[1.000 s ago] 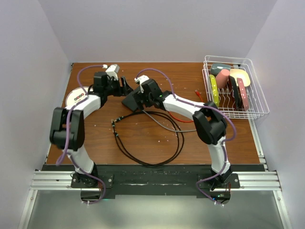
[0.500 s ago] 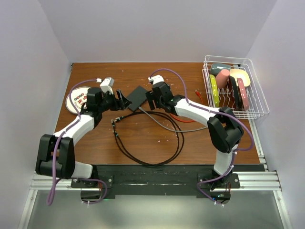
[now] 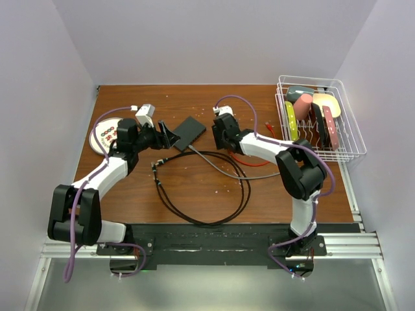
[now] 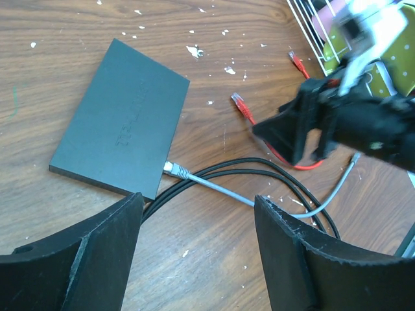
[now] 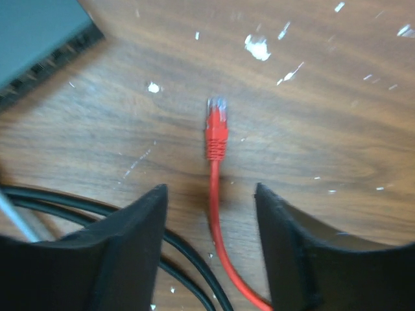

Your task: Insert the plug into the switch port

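The switch, a flat black box [image 3: 189, 131], lies flat on the wooden table; it also shows in the left wrist view [image 4: 120, 116]. Its row of ports [image 5: 52, 65] runs along one long edge. A grey cable's plug [image 4: 175, 170] sits in the box's near edge. A red plug [image 5: 216, 126] lies on the table just ahead of my right gripper [image 5: 209, 194], which is open with the red cable running between its fingers. My left gripper [image 4: 194, 207] is open and empty over bare wood, short of the box.
A black cable loop [image 3: 207, 194] and the grey cable [image 3: 227, 170] lie on the table's middle. A second red plug [image 4: 296, 61] lies toward the wire basket [image 3: 318, 120] of dishes at the right. A white disc [image 3: 104, 135] sits at the left.
The box, tilted up between the grippers a second ago, now lies flat. My left arm drew back toward me. My right gripper moved right, off the box, over the red plug.
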`<move>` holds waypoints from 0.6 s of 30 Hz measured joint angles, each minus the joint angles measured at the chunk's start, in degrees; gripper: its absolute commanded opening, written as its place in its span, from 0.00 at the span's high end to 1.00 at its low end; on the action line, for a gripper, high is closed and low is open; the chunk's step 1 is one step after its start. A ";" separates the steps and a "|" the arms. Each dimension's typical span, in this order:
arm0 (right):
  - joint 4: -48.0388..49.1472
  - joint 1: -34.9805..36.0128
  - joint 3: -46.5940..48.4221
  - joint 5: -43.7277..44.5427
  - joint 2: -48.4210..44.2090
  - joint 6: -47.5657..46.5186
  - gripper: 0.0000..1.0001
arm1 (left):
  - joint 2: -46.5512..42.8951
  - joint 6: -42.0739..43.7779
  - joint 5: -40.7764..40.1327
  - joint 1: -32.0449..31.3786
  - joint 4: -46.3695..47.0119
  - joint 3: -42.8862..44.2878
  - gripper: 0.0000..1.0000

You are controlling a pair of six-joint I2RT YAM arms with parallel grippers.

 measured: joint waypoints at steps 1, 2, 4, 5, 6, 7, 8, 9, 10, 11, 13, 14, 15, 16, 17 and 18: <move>0.04 0.00 0.00 -0.13 0.85 0.20 0.51 | -0.04 0.00 0.02 0.00 0.02 0.00 0.26; 0.07 0.00 -0.02 -0.22 1.75 0.42 0.51 | -0.09 0.00 0.04 0.00 0.04 -0.02 0.26; 0.04 -0.02 -0.02 -0.26 3.21 0.79 0.55 | -0.35 0.00 0.04 0.00 0.20 -0.17 0.26; 0.02 -0.09 -0.02 -0.28 3.96 1.01 0.76 | -0.50 0.02 0.02 0.00 0.15 -0.22 0.26; 0.31 -0.15 0.07 -0.26 4.39 1.27 0.87 | -0.61 0.07 0.02 0.00 0.13 -0.22 0.26; 0.37 -0.24 0.24 -0.24 4.50 1.33 0.94 | -0.72 0.15 0.00 0.00 0.07 -0.22 0.26; 0.28 -0.33 0.26 -0.22 4.61 1.62 1.00 | -0.85 0.26 0.00 0.00 -0.09 -0.22 0.26; 0.31 -0.39 0.26 -0.02 4.72 1.86 1.00 | -0.94 0.26 -0.02 0.00 -0.13 -0.22 0.26; 0.37 -0.46 0.28 -0.02 4.74 2.05 1.00 | -1.09 0.26 -0.04 0.00 -0.15 -0.22 0.26; 0.42 -0.50 0.28 -0.02 4.74 2.16 1.00 | -1.22 0.26 -0.07 0.00 -0.17 -0.22 0.26; 0.44 -0.55 0.28 -0.11 4.74 2.10 1.00 | -1.46 0.33 -0.20 0.00 -0.46 -0.22 0.26; 0.46 -0.57 0.28 -0.26 4.72 2.05 1.00 | -1.55 0.35 -0.22 0.00 -0.55 -0.22 0.26; 0.46 -0.59 0.24 -0.50 4.63 1.88 1.00 | -1.64 0.33 -0.22 0.00 -0.63 -0.22 0.26; 0.48 -0.61 0.15 -0.72 4.50 1.75 1.00 | -1.77 0.31 -0.22 0.00 -0.48 -0.31 0.26; 0.87 -0.61 -0.37 -1.33 4.20 1.42 1.00 | -1.97 0.28 -0.17 0.00 -0.09 -0.50 0.26; 1.29 -0.63 -1.31 -2.27 3.43 1.09 1.00 | -2.05 0.26 -0.07 0.00 0.24 -0.63 0.26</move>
